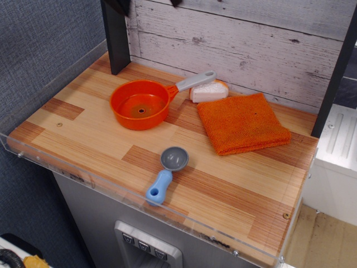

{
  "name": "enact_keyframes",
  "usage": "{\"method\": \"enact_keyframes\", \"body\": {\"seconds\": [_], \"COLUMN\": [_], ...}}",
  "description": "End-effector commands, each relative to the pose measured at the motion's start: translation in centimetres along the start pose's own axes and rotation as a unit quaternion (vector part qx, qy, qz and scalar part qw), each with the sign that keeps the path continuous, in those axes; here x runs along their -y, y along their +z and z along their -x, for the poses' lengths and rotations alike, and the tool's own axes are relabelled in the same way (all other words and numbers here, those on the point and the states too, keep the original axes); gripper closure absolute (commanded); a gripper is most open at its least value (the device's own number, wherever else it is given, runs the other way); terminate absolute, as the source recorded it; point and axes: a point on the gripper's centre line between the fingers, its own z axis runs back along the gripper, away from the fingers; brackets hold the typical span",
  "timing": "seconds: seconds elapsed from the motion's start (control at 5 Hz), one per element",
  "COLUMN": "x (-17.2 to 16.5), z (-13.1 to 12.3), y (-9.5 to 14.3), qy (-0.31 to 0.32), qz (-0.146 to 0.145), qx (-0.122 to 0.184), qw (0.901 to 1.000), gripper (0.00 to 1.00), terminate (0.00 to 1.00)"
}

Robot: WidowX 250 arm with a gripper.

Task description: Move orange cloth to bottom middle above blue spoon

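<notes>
The orange cloth (242, 123) lies folded and flat at the back right of the wooden table top. The blue spoon (166, 174) lies near the front edge at the middle, its grey bowl pointing back and its light-blue handle pointing forward. Nothing touches either of them. Of the arm, only small dark parts (121, 5) show at the top edge, high above the back left of the table. The gripper's jaws cannot be made out.
An orange pan (140, 104) with a grey handle stands at the back middle. A white and orange wedge (209, 91) lies behind the cloth by the plank wall. A black post (115, 39) stands at the back left. A clear plastic rim (83, 177) lines the front edge.
</notes>
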Motion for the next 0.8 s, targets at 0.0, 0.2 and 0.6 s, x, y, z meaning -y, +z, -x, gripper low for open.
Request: {"method": "enact_keyframes", "body": {"seconds": [0.0,0.2,0.6], "x": [2.6,3.7,6.1], "z": [1.8,2.4,3.8], "y": [-4.5,-6.7,-11.4], "qy": [-0.037,-0.037,-0.050], "qz": [-0.005,-0.002,-0.013], "qx": [-0.042,-0.050,-0.082], "qw": [0.9984,0.9981,0.9952], "gripper": [0.00,0.00,0.00], "terminate": [0.00,0.00,0.00]}}
